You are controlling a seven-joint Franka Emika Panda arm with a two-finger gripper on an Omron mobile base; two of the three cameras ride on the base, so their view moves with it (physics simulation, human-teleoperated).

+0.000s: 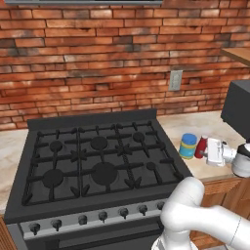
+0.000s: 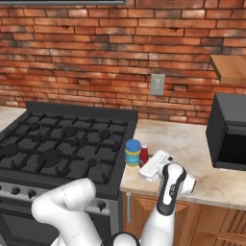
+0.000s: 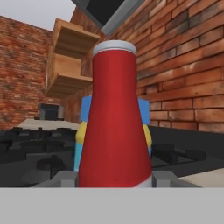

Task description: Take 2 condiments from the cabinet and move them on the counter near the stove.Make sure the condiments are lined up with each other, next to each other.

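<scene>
Light is even and flat across my three feeds; I can pick out no single source. Brick wall (image 1: 97, 58) reads bright and uniform in both base views. Stove (image 1: 93, 161) top is matte black, no glare, grates still legible. Soft faint shadows sit under the jar (image 2: 133, 153) and bottle (image 2: 144, 154) on the counter (image 2: 192, 144). Microwave (image 2: 229, 137) front goes near black, interior detail lost. Hand view: bottle (image 3: 114, 118) is very close, evenly lit, with soft edges. All frames are low resolution, slightly soft. I note no bending at the edges.
</scene>
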